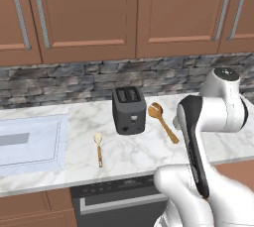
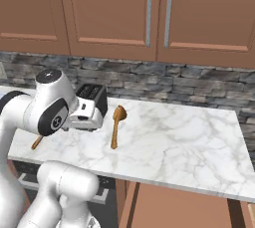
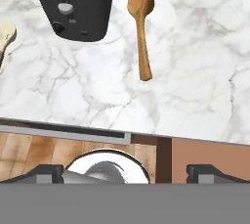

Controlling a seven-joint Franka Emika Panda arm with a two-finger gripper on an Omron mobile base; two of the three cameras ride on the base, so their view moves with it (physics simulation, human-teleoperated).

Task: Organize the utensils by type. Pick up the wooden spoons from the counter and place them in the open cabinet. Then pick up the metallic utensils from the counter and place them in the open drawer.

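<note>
My gripper hangs with its jaws spread wide and nothing between them, above the front edge of the counter. Looking down from my hand, the long wooden spoon lies at twelve o'clock from me, bowl away and handle end nearest, flat on the marble. The toaster sits at eleven o'clock, just beside the spoon but apart from it. The short spoon is off at ten o'clock, on the toaster's other side; in the left base view it lies near the counter's front.

I judge the first step is the long spoon. To do it well I should travel forward, centre over the middle of the handle, turn my jaws across its length, and descend until the tips nearly meet the marble before closing. I would keep clear of the toaster on the way.
</note>
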